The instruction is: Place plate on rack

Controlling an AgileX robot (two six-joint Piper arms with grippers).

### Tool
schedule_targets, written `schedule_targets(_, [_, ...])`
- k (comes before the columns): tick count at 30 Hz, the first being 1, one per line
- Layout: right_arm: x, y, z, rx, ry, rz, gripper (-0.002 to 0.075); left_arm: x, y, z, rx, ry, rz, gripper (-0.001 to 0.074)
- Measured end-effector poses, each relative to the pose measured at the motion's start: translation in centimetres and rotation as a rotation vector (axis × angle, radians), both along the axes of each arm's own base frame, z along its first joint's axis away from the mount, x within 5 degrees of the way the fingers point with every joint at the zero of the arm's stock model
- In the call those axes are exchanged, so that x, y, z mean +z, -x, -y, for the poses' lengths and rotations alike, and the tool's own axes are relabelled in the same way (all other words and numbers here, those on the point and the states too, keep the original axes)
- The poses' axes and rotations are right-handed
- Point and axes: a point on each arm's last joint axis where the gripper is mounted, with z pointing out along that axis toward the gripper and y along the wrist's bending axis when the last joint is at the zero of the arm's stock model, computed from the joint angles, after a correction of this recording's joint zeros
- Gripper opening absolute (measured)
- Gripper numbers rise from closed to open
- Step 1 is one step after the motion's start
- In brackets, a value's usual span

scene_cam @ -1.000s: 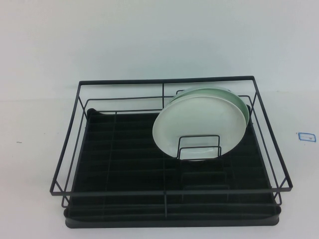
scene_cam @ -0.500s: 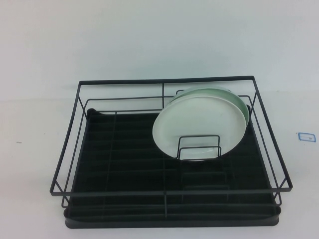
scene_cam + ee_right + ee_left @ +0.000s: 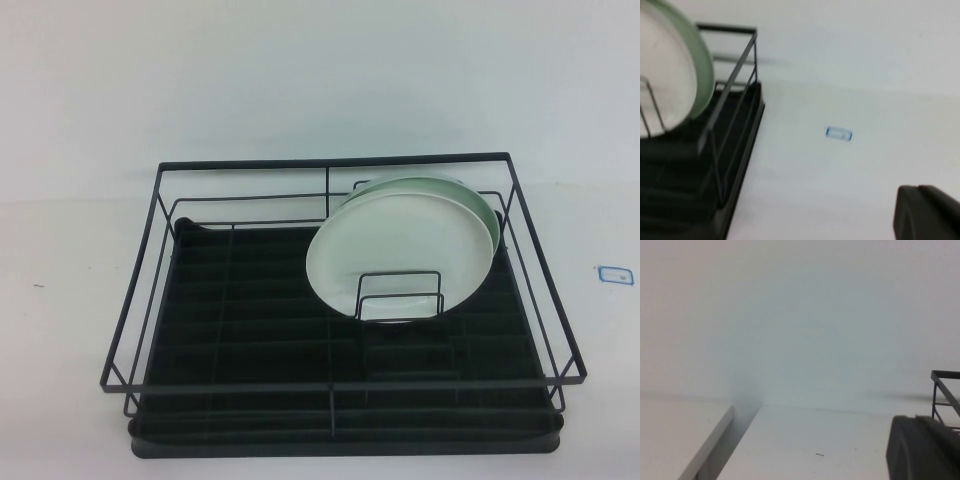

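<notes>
Far left, outside the high view: left tool (image 3: 922, 447), only a dark part of it showing in its own wrist view, by bare white table (image 3: 805, 440) with one corner of the rack (image 3: 942, 390) just beside; released or clenched, cannot tell. On the table left of the rack, a tiny dark speck (image 3: 38, 286), well apart from everything. Mid-table: the black wire rack (image 3: 330, 385), ribbed tray base under a tall wire frame, left half bare of dishes. In the rack's right half, toward the back: the white plate (image 3: 395, 250), standing on edge and leaning back, held by the low upright wire dividers (image 3: 400, 295) crossing its lower face. Directly behind and touching or nearly so, a pale green plate (image 3: 470, 195), mostly hidden, only its upper and right rim peeking past the white one. Nothing between plates and the rack's front rail but bare tray ribs. Right of the rack, a small blue-edged label (image 3: 614, 272) flat on the table, apart from the frame. Far right, outside the high view: right tool (image 3: 927, 212), a dark part only, near that label and off the rack's right side; grip, cannot tell.
</notes>
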Motion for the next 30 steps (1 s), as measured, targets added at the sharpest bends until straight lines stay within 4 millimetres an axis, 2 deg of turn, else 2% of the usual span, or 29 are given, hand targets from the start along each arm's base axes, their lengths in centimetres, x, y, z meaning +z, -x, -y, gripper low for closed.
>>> schedule_targets(5, [-1.9, 0.1, -0.2, 0.030, 0.014, -0.084, 0.0018, 0.0, 0.0, 0.0, 0.005, 0.001, -0.001, 0.0000])
schedule_targets(18, [-2.1, 0.3, -0.2, 0.015, -0.030, -0.096, 0.0018, 0.0, 0.0, 0.2, -0.017, -0.016, 0.000, 0.0000])
schedule_targets(25, [-2.4, 0.4, 0.6, -0.087, -0.049, -0.127, 0.0018, 0.2, -0.1, 0.9, -0.079, -0.228, -0.016, 0.0000])
schedule_targets(30, [-2.4, 0.4, 0.7, -0.098, -0.037, -0.127, 0.0019, 0.2, -0.1, 1.4, -0.134, -0.267, -0.003, 0.0000])
